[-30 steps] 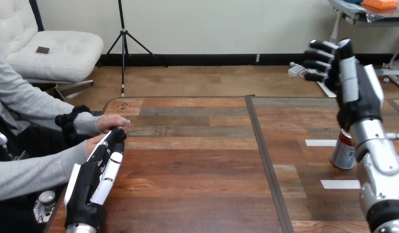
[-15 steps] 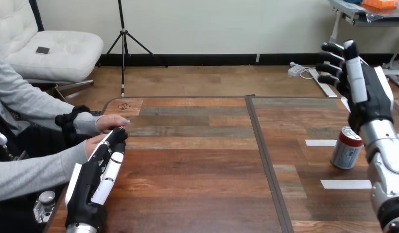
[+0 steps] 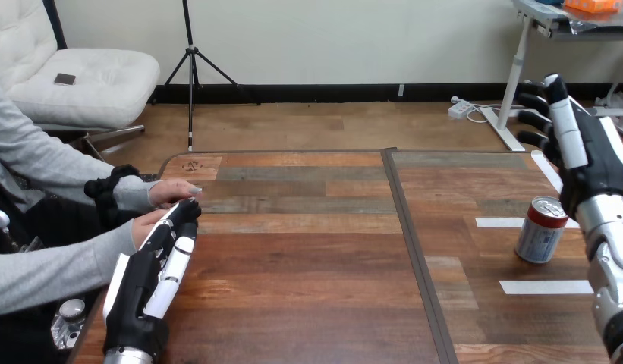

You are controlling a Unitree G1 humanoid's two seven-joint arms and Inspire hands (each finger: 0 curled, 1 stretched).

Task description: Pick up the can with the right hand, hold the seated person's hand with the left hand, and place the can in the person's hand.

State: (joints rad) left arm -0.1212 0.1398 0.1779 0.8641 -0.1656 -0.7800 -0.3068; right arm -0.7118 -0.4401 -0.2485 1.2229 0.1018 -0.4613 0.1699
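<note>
A silver can [image 3: 541, 229] with a red top stands upright on the table's right part. My right hand [image 3: 580, 141] hangs in the air above and a little right of the can, apart from it, fingers straight and spread. My left hand [image 3: 152, 271] lies along the table's left edge with straight fingers, its side touching the person's lower hand [image 3: 146, 221]. I see no fingers curled round that hand. The person's other hand [image 3: 174, 192] rests on the table just beyond my fingertips.
Three white tape strips [image 3: 545, 287] mark the table [image 3: 308, 273] near the can. A dark seam [image 3: 411, 250] runs down the table's middle. A small metal knob [image 3: 67, 312] sits by the left edge.
My right hand has swung to the right, uncovering the can. The can, my left hand and the person's hands have kept their places.
</note>
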